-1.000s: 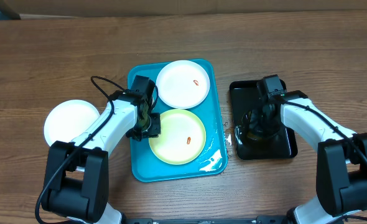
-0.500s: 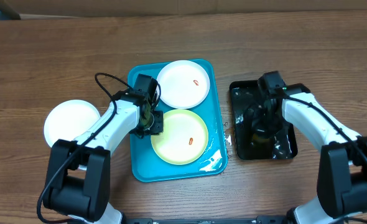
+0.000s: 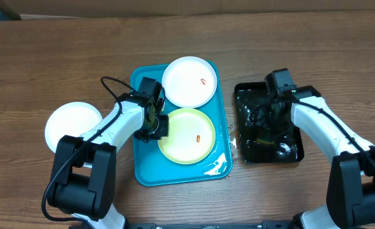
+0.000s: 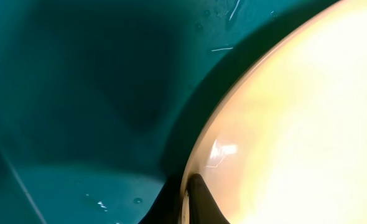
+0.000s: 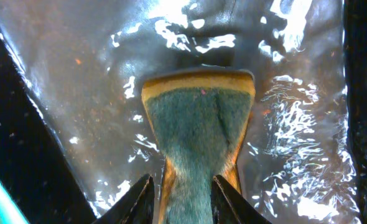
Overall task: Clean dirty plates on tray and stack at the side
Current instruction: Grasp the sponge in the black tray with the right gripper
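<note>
The turquoise tray (image 3: 146, 168) holds a pale yellow-green plate (image 3: 181, 149) with an orange-red smear. A white plate (image 3: 184, 92), also smeared, lies at the tray's far end, overlapping the rim. A second white plate (image 3: 70, 124) lies on the table to the left. My left gripper (image 3: 156, 125) is shut on the left rim of the yellow-green plate (image 4: 295, 112); its fingers (image 4: 186, 199) pinch the edge. My right gripper (image 3: 268, 124) is in the black tray (image 3: 246, 95), and its fingers (image 5: 182, 196) are partly open over a green and yellow sponge (image 5: 199, 124).
The black tray's floor (image 5: 295, 124) is wet and glossy. Water drops lie on the turquoise tray's near right corner (image 3: 216, 164). A cable (image 3: 108, 83) loops from the left arm. Bare wooden table (image 3: 60, 51) surrounds both trays.
The yellow-green plate has slid a little to the right in my left gripper's hold. The white plate on the tray has shifted farther back. My right arm has moved slightly over the black tray.
</note>
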{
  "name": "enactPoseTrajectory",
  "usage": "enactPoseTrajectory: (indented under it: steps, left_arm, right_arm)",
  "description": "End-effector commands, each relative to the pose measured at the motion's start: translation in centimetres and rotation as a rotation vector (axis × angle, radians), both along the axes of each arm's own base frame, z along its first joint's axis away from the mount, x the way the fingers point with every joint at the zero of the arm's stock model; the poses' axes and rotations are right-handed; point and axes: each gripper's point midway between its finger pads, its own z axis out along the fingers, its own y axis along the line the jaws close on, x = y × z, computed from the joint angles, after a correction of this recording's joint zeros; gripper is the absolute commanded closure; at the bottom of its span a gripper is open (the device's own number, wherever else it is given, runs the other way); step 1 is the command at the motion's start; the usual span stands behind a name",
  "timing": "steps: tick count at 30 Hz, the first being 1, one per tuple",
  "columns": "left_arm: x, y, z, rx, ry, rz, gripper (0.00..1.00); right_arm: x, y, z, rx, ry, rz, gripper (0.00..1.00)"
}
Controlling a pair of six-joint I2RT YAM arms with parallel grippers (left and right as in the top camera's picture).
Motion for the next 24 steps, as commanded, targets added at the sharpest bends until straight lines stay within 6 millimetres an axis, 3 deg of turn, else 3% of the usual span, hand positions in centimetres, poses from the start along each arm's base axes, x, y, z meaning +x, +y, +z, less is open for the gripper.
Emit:
enactPoseTrajectory:
  steps: [1, 6, 10, 14, 18, 20, 24]
  left_arm:
    - [-2.7, 0.1, -2.9, 0.008, 0.130, 0.035, 0.96]
    - [-3.0, -0.4, -2.1, -0.021, 0.138, 0.048, 0.96]
    - [-2.9, -0.1, -0.9, -0.018, 0.118, 0.092, 0.96]
    - [-2.6, 0.4, 0.1, -0.002, 0.092, 0.133, 0.96]
    - [-2.6, 0.8, 0.0, 0.019, 0.088, 0.138, 0.96]
    - [-2.5, 0.7, 0.0, 0.018, 0.086, 0.137, 0.96]
    - [-2.5, 0.7, 0.0, 0.016, 0.084, 0.141, 0.96]
  right_arm:
    - [-1.0, -0.2, -1.9, -0.005, 0.036, -0.025, 0.68]
    - [-1.5, -0.4, -3.4, -0.003, 0.032, -0.032, 0.73]
    - [-1.5, -0.4, -3.7, -0.001, 0.023, -0.032, 0.96]
    - [-1.3, 0.1, -3.1, 0.023, 0.027, -0.006, 0.96]
    - [-0.9, 0.4, -0.2, 0.027, 0.037, 0.007, 0.96]
    - [-0.3, 0.8, 2.2, 0.042, 0.018, 0.027, 0.96]
    - [0.0, 2.8, 6.3, 0.131, -0.024, 0.099, 0.96]
